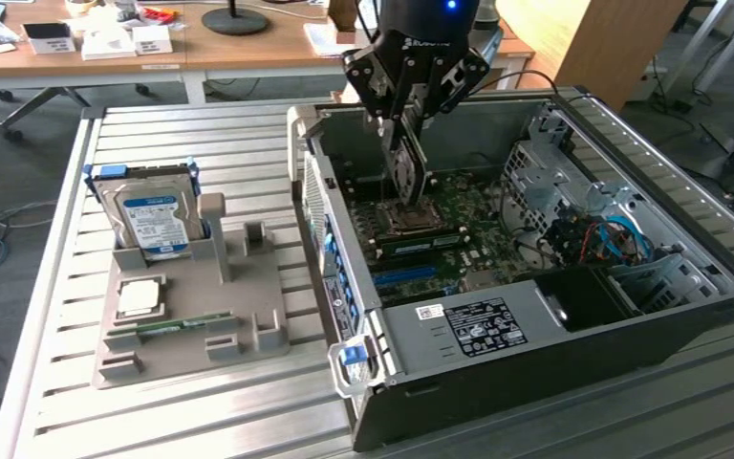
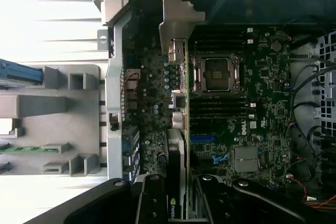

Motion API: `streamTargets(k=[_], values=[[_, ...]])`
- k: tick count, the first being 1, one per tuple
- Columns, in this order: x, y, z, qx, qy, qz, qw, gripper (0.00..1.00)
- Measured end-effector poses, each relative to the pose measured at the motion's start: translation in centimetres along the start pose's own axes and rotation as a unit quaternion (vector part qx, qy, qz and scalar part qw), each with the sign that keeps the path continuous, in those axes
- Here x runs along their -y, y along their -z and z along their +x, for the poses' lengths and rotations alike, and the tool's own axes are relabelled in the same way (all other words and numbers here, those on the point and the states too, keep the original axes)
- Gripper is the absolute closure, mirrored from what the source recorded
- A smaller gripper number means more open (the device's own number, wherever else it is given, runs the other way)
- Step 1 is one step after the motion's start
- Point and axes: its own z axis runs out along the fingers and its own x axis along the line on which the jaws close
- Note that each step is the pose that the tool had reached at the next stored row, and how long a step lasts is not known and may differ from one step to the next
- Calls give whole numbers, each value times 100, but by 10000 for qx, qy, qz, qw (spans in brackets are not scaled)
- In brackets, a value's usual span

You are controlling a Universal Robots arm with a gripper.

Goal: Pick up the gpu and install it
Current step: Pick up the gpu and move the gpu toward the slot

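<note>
Risk: the gpu [image 1: 404, 177] hangs edge-down above the motherboard [image 1: 469, 215], close to the processor socket [image 2: 216, 74]. If it is tilted or off its slot, pressing could bend the card or scrape the board. Its metal bracket [image 2: 176, 22] could snag the case [image 1: 699, 316] wall.
Pose: my gripper [image 1: 408, 115] points straight down inside the case, fingers [image 2: 152, 203] clamped on the card's upper edge.

Dell in white on the motherboard [image 2: 255, 123]; green Nvidia logo on the gpu [image 2: 176, 182]; white label [image 1: 480, 326] on the power supply [image 1: 408, 337], print unreadable.
</note>
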Motion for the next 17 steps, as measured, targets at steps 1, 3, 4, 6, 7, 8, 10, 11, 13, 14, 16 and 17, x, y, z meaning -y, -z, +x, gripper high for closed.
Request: streamTargets(k=[1,3,4,6,7,8,10,11,13,14,16,17], values=[[-1,-1,-16,0,0,0,10000,73],[-2,-1,-45,0,0,0,10000,73],[-3,-1,-59,0,0,0,10000,73],[-4,-2,-88,0,0,0,10000,73],[-5,-2,-101,0,0,0,10000,73],[-5,-3,-116,0,0,0,10000,73],[-7,-3,-142,0,0,0,10000,73],[-7,-3,-151,0,0,0,10000,73],[-7,-4,-152,0,0,0,10000,73],[-7,-3,-153,0,0,0,10000,73],[-7,-4,-153,0,0,0,10000,73],[-7,-4,-153,0,0,0,10000,73]])
